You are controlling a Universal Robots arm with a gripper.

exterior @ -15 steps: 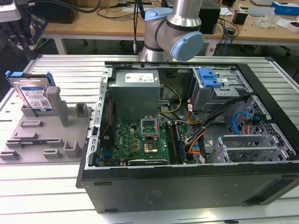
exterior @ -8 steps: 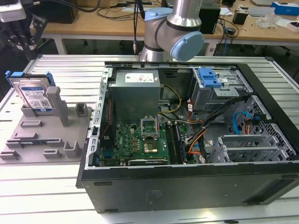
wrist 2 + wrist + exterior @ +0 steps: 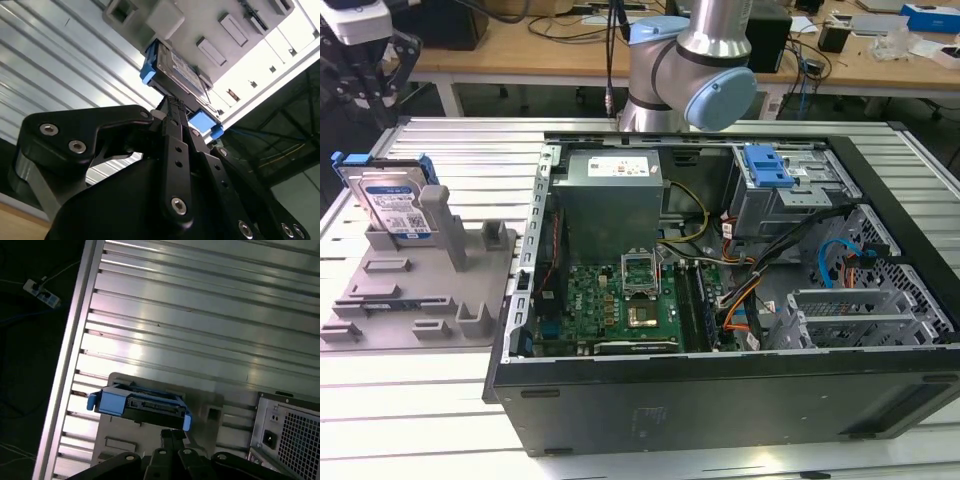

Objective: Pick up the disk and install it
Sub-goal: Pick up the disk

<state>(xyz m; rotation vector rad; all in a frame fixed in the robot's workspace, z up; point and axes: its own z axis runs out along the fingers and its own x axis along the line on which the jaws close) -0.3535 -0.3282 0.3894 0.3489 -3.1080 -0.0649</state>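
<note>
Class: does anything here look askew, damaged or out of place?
Nothing looks damaged or spilled. The disk stands tilted against a post of the grey holder, seemingly its resting place. The computer case lies open.

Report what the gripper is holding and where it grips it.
Nothing is held. The gripper hovers above the disk, which stands upright in a grey fixture.

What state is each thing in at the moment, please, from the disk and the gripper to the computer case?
Disk: standing on edge in the grey holder, not yet picked up.
Gripper: above the disk, holding nothing.
Computer case: lying on its side, side panel off, insides exposed.
Blue latch: sitting on its metal cage inside the case.
</note>
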